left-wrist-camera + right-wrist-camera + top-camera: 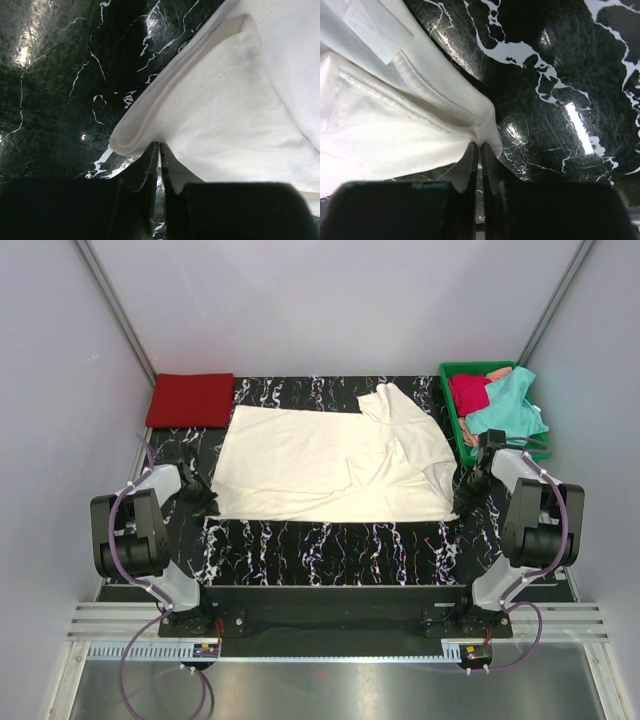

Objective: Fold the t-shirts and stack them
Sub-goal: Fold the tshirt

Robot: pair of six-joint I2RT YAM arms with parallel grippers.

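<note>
1. Black, white-veined tabletop carried everything, and the two arms reached over its near part from either side.
2. The left fingers were nearly closed, pinching the folded hem at the near-left corner of the cream-white shirt. In the left wrist view the left fingers showed only a thin slit between them, with the doubled edge of the shirt caught at their tips.
3. The right fingers were nearly closed as well, gripping the near-right corner of the same shirt. The right wrist view showed the right fingers clamped on its stitched hem.
4. The cream-white shirt lay spread flat across the middle of the tabletop, with one sleeve pointing to the far right.
5. A folded red shirt lay at the far-left corner, just beside the cream-white one.
6. A green tray at the far right held a crimson shirt and a teal shirt, both crumpled.
</note>
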